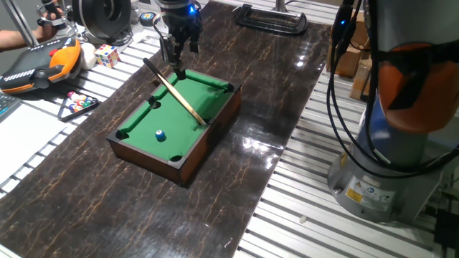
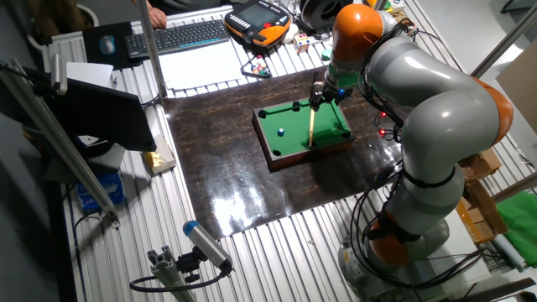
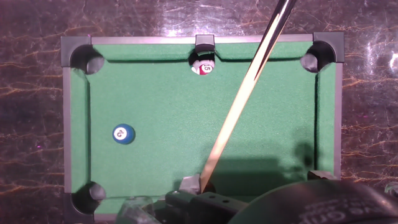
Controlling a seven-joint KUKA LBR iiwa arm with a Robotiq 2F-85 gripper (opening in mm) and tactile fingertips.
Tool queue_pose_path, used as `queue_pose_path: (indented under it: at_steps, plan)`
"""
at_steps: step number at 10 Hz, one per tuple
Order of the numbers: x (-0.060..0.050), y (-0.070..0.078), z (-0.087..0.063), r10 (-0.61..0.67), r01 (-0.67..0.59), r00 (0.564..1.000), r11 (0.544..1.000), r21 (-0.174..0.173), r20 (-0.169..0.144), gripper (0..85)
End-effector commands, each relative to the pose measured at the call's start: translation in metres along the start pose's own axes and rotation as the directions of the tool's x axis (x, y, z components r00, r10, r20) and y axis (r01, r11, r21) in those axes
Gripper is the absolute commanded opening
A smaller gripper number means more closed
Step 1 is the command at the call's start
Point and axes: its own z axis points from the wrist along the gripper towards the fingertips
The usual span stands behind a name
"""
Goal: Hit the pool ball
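Note:
The pool ball (image 1: 160, 135) (image 2: 280, 131) (image 3: 123, 133), small, blue and with a pale spot, rests on the green felt near one end of the miniature pool table (image 1: 147, 161) (image 3: 155, 93). A wooden cue (image 1: 183, 100) (image 2: 310, 126) (image 3: 242, 99) lies slanted across the table's rails. Its dark butt sticks out past the side rail. My gripper (image 1: 180, 72) (image 2: 317, 99) (image 3: 186, 200) hangs above the table's far end, well away from the ball. Its fingers are wide open, with nothing seen between them.
A striped ball (image 3: 204, 67) sits in a side pocket. Off the dark mat lie a rack of coloured balls (image 1: 77, 102), a puzzle cube (image 1: 107, 55) and an orange pendant (image 1: 36, 64). A black clamp (image 1: 272, 18) is at the back, and the arm's base (image 1: 401, 143) to the right.

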Motion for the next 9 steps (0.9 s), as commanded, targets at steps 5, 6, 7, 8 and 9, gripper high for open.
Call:
queue_pose_path:
  at_steps: [5, 6, 7, 8, 9]
  plan:
    - [0.0001, 0.0004, 0.0001, -0.331, 0.348, 0.908, 0.937, 0.022, -0.258, 0.7]
    - [0.0002, 0.0003, 0.0001, -0.326, 0.342, 0.911, 0.939, 0.023, -0.254, 0.7]
    - [0.0003, 0.0003, 0.0001, -0.323, 0.34, 0.912, 0.94, 0.023, -0.251, 0.7]
    - [0.0003, 0.0002, 0.0001, -0.323, 0.34, 0.912, 0.94, 0.023, -0.251, 0.7]
    - [0.0003, 0.0002, 0.0001, -0.322, 0.338, 0.913, 0.941, 0.024, -0.251, 0.7]
